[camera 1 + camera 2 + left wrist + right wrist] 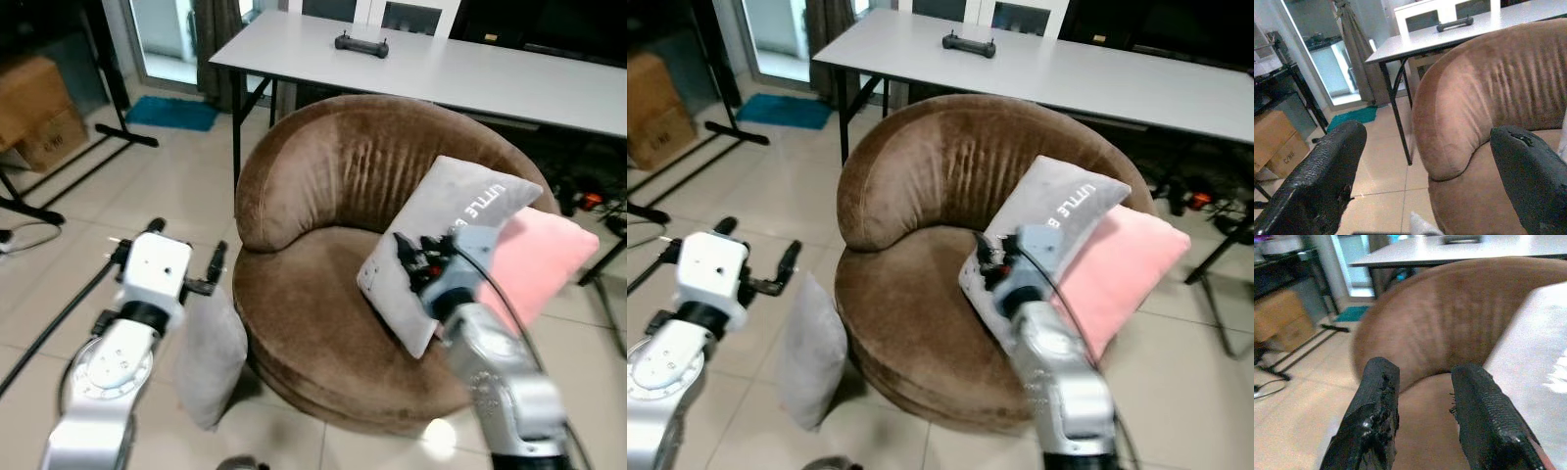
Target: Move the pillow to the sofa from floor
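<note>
Beside the sofa's outer left edge, the left gripper (186,266) hangs released, its fingers spread wide with nothing between them. Directly below it, the grey pillow (209,354) stands on the floor (59,284), leaning against the brown sofa (323,323), long axis roughly upright. The left arm is clearly nearer. Over the seat, the right gripper (1422,411) is parted and empty, near a lettered grey cushion (446,235).

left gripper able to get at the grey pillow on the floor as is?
Probably yes. The left gripper hangs open just above the grey pillow, which leans on the brown sofa, top edge exposed.
</note>
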Motion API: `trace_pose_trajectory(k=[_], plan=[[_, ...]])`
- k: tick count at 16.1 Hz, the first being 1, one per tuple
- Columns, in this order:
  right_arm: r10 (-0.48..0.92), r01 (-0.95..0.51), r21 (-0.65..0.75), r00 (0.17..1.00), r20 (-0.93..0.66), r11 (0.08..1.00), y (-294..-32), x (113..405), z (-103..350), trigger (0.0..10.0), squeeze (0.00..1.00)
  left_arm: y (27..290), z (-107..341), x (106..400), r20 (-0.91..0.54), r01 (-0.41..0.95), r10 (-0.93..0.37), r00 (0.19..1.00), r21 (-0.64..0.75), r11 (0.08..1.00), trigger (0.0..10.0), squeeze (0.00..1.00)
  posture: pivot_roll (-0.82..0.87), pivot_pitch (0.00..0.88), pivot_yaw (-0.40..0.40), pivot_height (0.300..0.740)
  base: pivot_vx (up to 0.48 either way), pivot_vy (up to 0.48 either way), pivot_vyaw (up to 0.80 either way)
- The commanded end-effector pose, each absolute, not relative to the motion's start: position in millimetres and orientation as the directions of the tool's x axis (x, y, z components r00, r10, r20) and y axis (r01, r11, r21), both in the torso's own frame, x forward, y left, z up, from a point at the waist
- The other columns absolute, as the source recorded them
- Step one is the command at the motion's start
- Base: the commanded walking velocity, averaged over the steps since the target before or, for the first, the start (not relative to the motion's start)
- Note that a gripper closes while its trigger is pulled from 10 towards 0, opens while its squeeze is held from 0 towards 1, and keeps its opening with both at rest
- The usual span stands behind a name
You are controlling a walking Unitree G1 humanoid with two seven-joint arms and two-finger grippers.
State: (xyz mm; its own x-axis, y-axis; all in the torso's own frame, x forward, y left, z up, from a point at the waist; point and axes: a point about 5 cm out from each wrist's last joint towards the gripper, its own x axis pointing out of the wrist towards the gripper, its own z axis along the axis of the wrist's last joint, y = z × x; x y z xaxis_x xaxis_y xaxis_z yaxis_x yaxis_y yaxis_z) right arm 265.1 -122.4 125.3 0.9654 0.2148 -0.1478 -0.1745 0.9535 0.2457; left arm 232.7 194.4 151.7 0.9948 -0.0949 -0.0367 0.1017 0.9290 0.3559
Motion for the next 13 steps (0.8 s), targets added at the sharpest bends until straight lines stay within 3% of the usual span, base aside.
trace_pose_trajectory(k=[1, 5, 6, 7, 8, 9, 10, 12, 13], plan=[[0.185, -0.149, 0.223, 0.971, -0.150, 0.963, -131, 265, 127, 10.0, 0.00, 189, 151, 233, -0.037, 0.122, -0.116, 0.993, 0.347, 0.930, 10.0, 0.00, 0.13, 0.000, -0.071, 0.740, 0.000, 0.334, 0.00], [0.188, -0.152, 0.226, 0.970, -0.151, 0.962, -131, 265, 126, 10.0, 0.00, 189, 151, 233, -0.040, 0.123, -0.117, 0.992, 0.347, 0.930, 10.0, 0.00, 0.13, 0.000, -0.071, 0.740, 0.000, 0.332, 0.00], [0.224, -0.185, 0.252, 0.966, -0.133, 0.950, -128, 264, 127, 10.0, 1.00, 189, 148, 232, -0.072, 0.124, -0.107, 0.992, 0.303, 0.945, 10.0, 0.00, 0.13, 0.000, -0.073, 0.740, 0.000, 0.300, 0.00], [0.233, -0.195, 0.255, 0.964, -0.128, 0.947, -127, 263, 128, 10.0, 1.00, 189, 147, 231, -0.084, 0.133, -0.113, 0.990, 0.291, 0.948, 10.0, 0.18, 0.13, 0.000, -0.075, 0.740, 0.000, 0.281, 0.00], [0.240, -0.203, 0.254, 0.963, -0.123, 0.946, -126, 263, 129, 10.0, 1.00, 189, 146, 231, -0.094, 0.138, -0.116, 0.989, 0.280, 0.950, 10.0, 0.86, 0.13, 0.000, -0.075, 0.740, 0.000, 0.255, 0.00], [0.247, -0.223, 0.189, 0.962, -0.112, 0.956, -126, 263, 130, 10.0, 1.00, 189, 147, 230, -0.093, 0.137, -0.116, 0.989, 0.259, 0.956, 10.0, 1.00, 0.13, 0.000, -0.077, 0.740, 0.000, 0.000, 0.62], [0.238, -0.223, 0.140, 0.966, -0.097, 0.965, -127, 264, 132, 10.0, 1.00, 189, 148, 230, -0.086, 0.131, -0.112, 0.990, 0.265, 0.955, 10.0, 1.00, 0.13, 0.000, -0.077, 0.740, 0.000, 0.000, 0.62], [0.268, -0.248, 0.253, 0.962, -0.047, 0.935, -124, 265, 137, 10.0, 1.00, 190, 152, 232, -0.051, 0.107, -0.097, 0.994, 0.289, 0.951, 10.0, 1.00, 0.13, 0.000, -0.075, 0.740, 0.000, 0.000, 0.71], [0.268, -0.248, 0.248, 0.962, -0.050, 0.937, -124, 265, 136, 10.0, 1.00, 190, 153, 232, -0.048, 0.095, -0.084, 0.995, 0.295, 0.951, 10.0, 0.95, 0.13, 0.000, -0.075, 0.740, 0.000, 0.000, 0.80]])
